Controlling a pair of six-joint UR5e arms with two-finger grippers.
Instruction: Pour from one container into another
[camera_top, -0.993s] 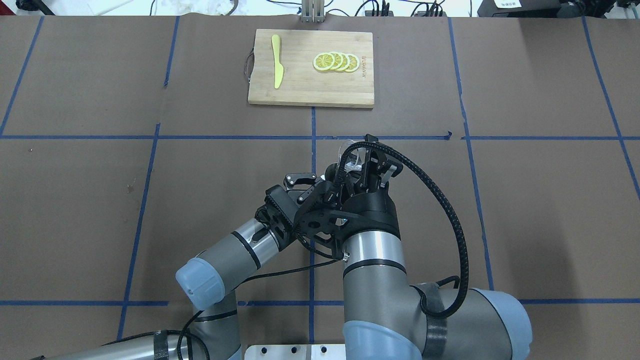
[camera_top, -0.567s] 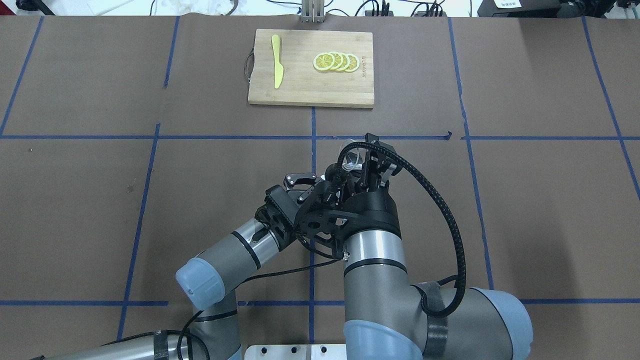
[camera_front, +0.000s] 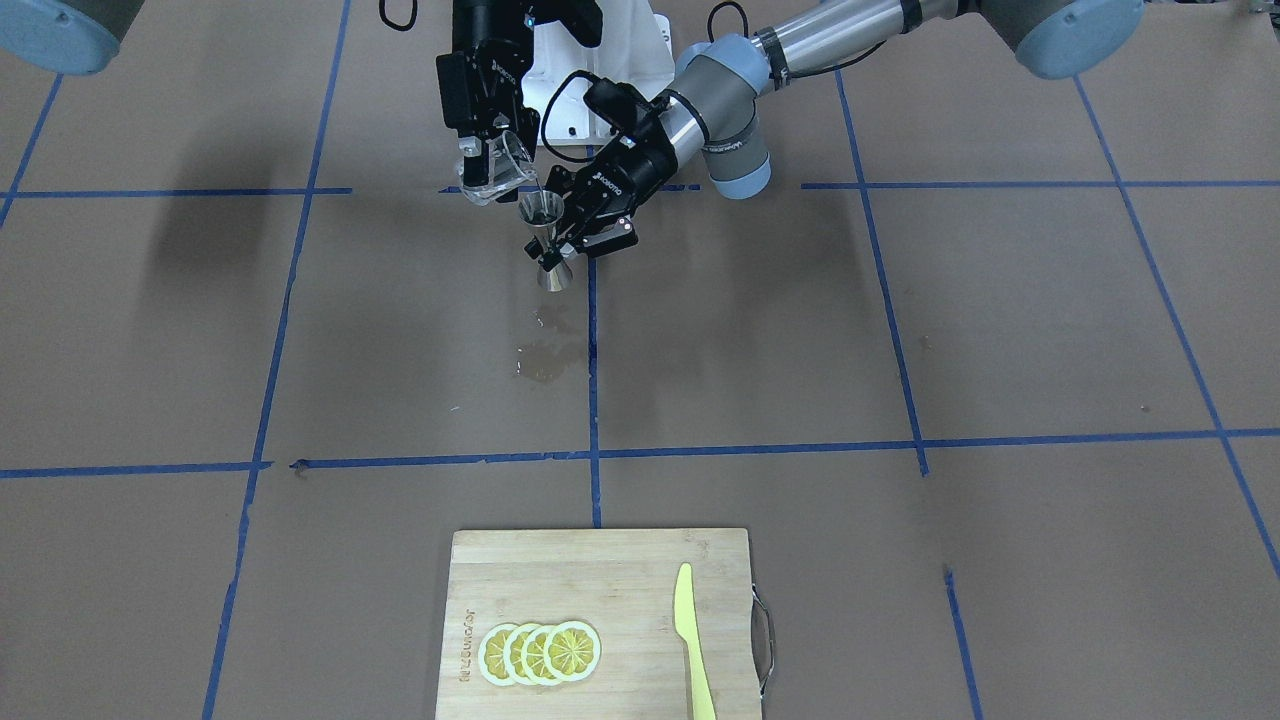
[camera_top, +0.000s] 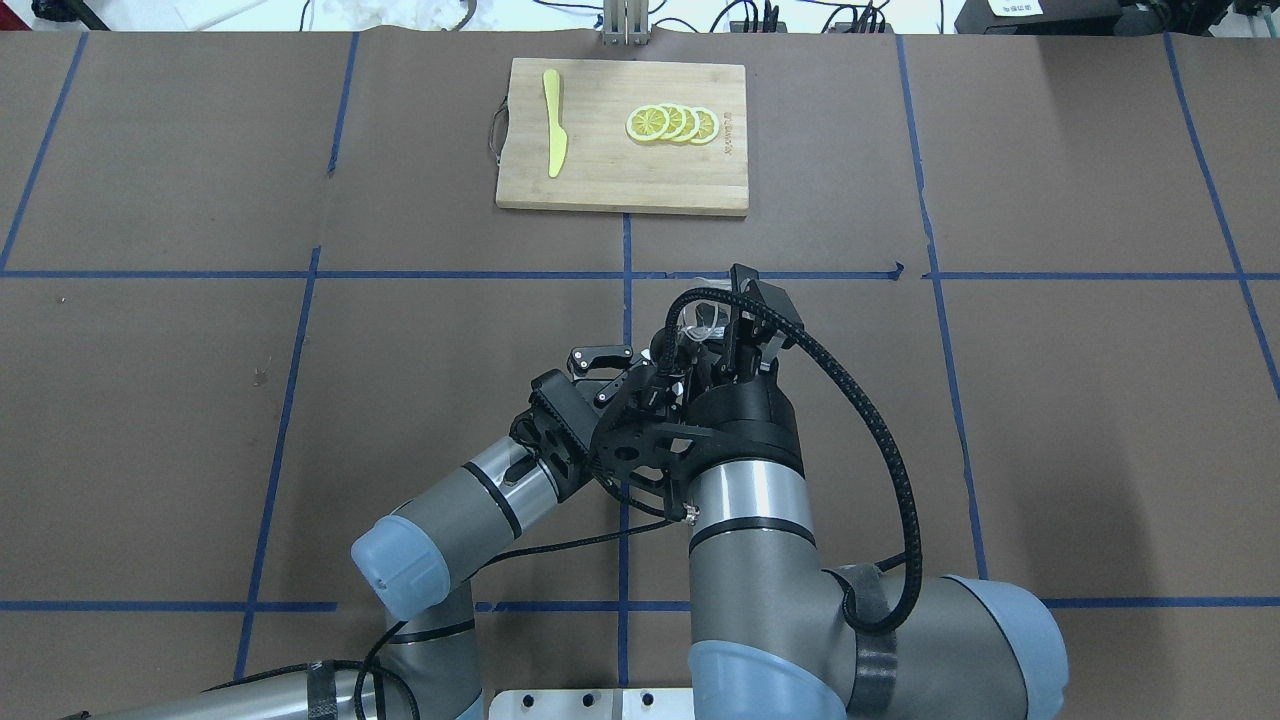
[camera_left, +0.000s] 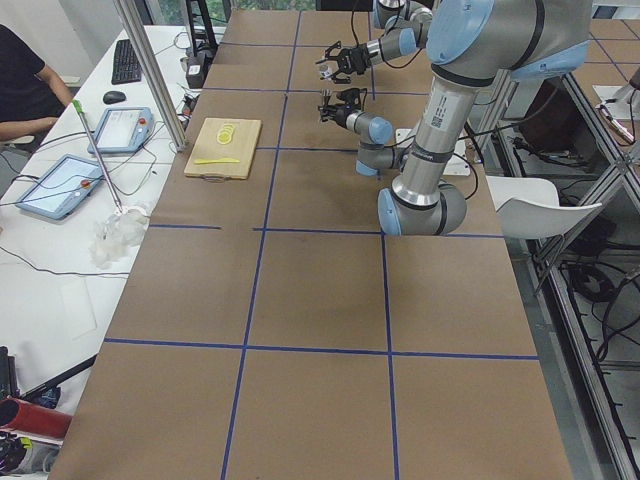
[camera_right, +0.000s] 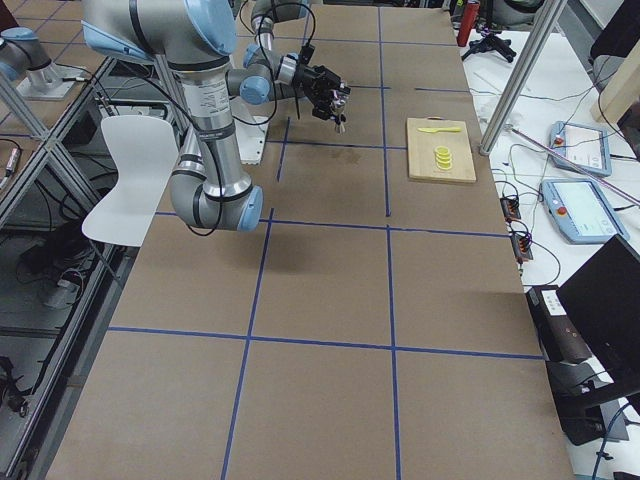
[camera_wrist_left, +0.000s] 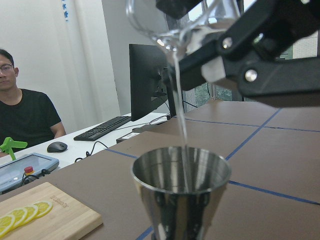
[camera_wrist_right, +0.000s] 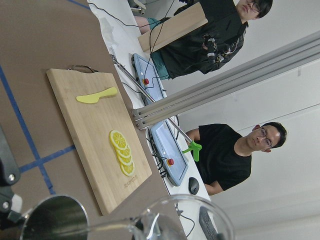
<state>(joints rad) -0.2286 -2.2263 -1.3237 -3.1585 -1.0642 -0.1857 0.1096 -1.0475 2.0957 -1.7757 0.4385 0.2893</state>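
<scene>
Exterior front-facing: right gripper (camera_front: 487, 152) clamps the small clear glass cup (camera_front: 508, 166), tilted just above the silvery hourglass-shaped steel jigger (camera_front: 542, 216); left gripper (camera_front: 557, 247) is closed around that jigger.
Left wrist-mounted: clear liquid (camera_wrist_left: 180, 125) streams into the jigger. Pouring appears underway; next, level the cup.

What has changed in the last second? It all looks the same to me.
The right end effector rolled slightly further, tipping the glass cup more over the jigger; its cable shifted inward. The left end effector gripping the jigger, the cutting board, knife and lemon slices stayed put.
</scene>
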